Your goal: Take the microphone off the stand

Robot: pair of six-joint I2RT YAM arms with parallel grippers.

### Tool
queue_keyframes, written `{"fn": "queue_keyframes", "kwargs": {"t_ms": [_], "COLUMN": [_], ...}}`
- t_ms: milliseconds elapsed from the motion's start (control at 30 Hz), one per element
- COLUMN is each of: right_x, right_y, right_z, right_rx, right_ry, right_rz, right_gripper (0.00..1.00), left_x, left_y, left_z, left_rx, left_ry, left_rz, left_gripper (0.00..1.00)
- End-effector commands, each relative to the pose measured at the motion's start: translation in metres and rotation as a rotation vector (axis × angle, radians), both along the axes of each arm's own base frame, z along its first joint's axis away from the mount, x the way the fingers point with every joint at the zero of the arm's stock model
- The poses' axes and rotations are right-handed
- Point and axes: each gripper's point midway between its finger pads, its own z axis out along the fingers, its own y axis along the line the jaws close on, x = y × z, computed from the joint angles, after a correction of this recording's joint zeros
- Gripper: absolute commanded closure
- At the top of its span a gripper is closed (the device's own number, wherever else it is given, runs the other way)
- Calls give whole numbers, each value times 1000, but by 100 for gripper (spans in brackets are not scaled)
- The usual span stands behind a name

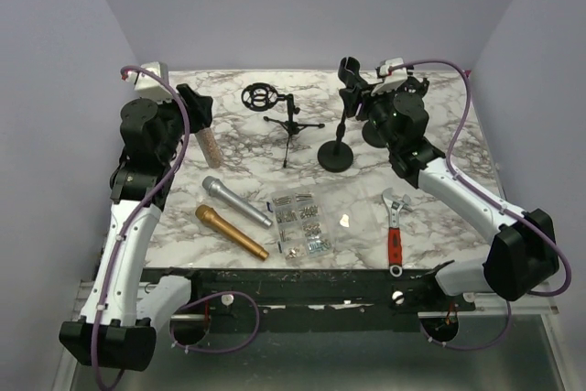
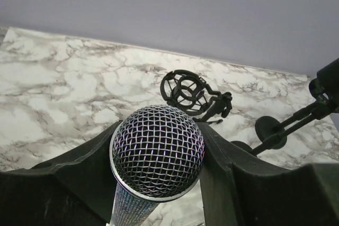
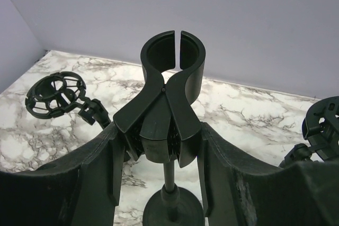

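L gripper (image 1: 195, 105), upper left of the top view, is clenched on the microphone (image 2: 157, 152); in the L wrist view the mesh head sits wedged between both fingers (image 2: 79, 169), with the glittery body running down to the bottom edge; from above the body slants down and right from the gripper over the marble table (image 1: 229, 176); can't tell if its tail touches the surface; the mic is already off the stand and well apart from it. R gripper (image 1: 359, 98), upper centre-right of the top view, grips the clip (image 3: 172, 78) on top of the mic stand (image 1: 336, 155); in the R wrist view its fingers (image 3: 90, 175) press on both sides of the clip's lower part; the clip's ring points up with a slit at the top, and the pole drops to the round base at bottom centre. Left of the stand is a small tripod (image 1: 291, 125) w/ a shock mount (image 1: 260, 96). Lower centre of the top view: silver mic (image 1: 236, 200) and gold mic (image 1: 231, 232) lie side by side, slanted, just left of a clear screw box (image 1: 302, 223); a red-handled wrench (image 1: 395, 233) lies to the right of the box.
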Motion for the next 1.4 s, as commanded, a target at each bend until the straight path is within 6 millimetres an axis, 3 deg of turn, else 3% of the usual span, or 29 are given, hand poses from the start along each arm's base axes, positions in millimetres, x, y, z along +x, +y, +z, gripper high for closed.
{"fn": "queue_keyframes", "kwargs": {"t_ms": [0,233,400,700,900,967,1133,1200,1367], "right_x": [-25,-36,-46,-50,-51,-51,-49,-50,-48], "right_y": [-32,-31,-39,-46,-46,-45,-39,-36,-33], "right_z": [-151,-159,-181,-190,-200,-199,-180,-173,-157], "right_rx": [-270,-294,-365,-375,-376,-375,-331,-312,-252], "right_ry": [416,444,499,510,529,528,491,478,427], "right_rz": [-89,-84,-121,-162,-167,-163,-140,-124,-123], "right_gripper": [99,99,99,99,99,93,62,53,43], "left_x": [9,29,53,95,112,114,115,113,109], "left_y": [1,1,14,15,7,9,5,3,7], "left_z": [-11,-29,-49,-108,-149,-167,-205,-219,-247], "left_rx": [-142,-317,-422,-520,-575,-579,-591,-606,-609], "left_ry": [50,155,275,441,533,565,673,724,795], "left_rz": [-11,-20,44,85,65,80,78,88,137], "left_gripper": [100,100,100,100,100,100,100,100,100]}}
